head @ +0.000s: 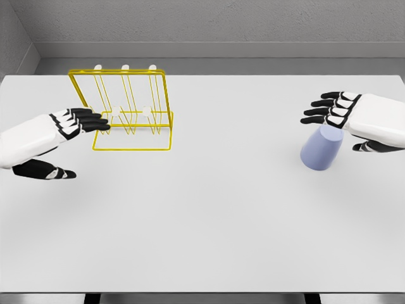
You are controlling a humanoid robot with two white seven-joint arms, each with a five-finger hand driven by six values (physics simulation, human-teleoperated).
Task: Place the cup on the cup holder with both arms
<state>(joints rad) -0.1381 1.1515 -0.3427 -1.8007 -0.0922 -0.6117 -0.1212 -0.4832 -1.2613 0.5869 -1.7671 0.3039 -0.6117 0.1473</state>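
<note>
A pale blue cup [320,148] stands on the white table at the right, looking upside down and tilted. My right hand [345,123] hovers over and just behind it, fingers spread, thumb low beside the cup, holding nothing. A yellow wire cup holder [130,114] with several white-tipped pegs stands at the back left. My left hand [66,142] is open beside the holder's left edge, its fingertips reaching the frame.
The white table [202,221] stretches wide between the holder and the cup. A grey wall runs behind the table's far edge.
</note>
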